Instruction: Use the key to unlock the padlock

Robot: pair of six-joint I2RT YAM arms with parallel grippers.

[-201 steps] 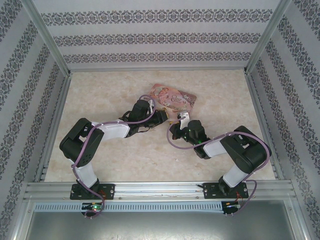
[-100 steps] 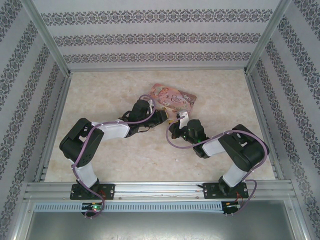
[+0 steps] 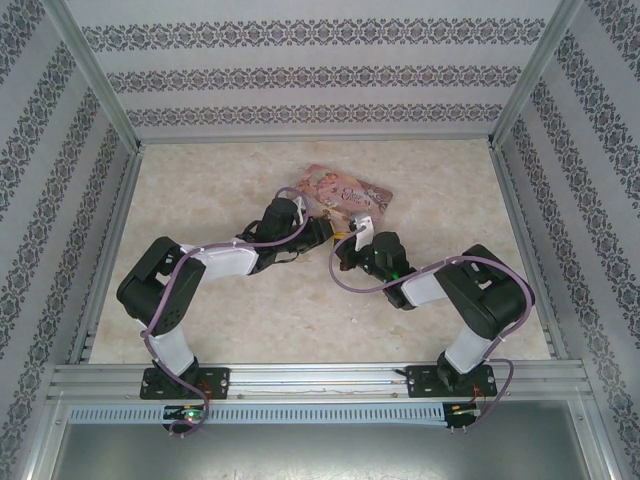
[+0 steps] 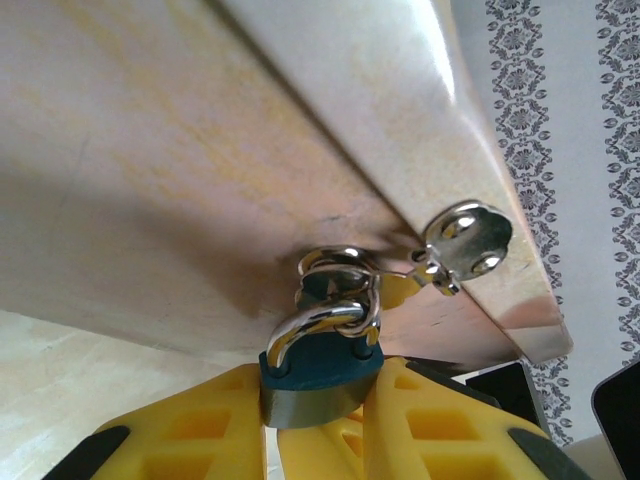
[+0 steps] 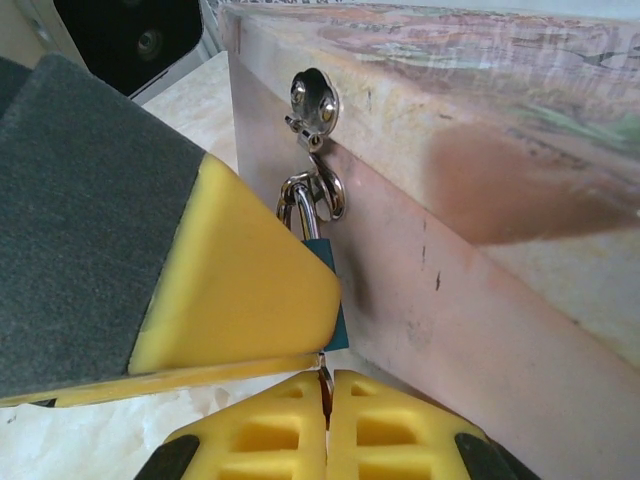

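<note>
Left gripper first: squeezing the padlock by its blue body, holding it steady. Hanging by its silver shackle from the little ring on the side of the pink tin, up just under the lid. Right gripper next: pinched tight on what looks like the thin key, tip pointing up at the bottom of the padlock, just below it. Key in the hole or only touching? Cannot tell. Done so far: padlock held, key in the grip and lined up under the lock. Shackle shut, so not unlocked yet. Left to do, most likely: push the key in, turn it, pop the shackle open.
</note>
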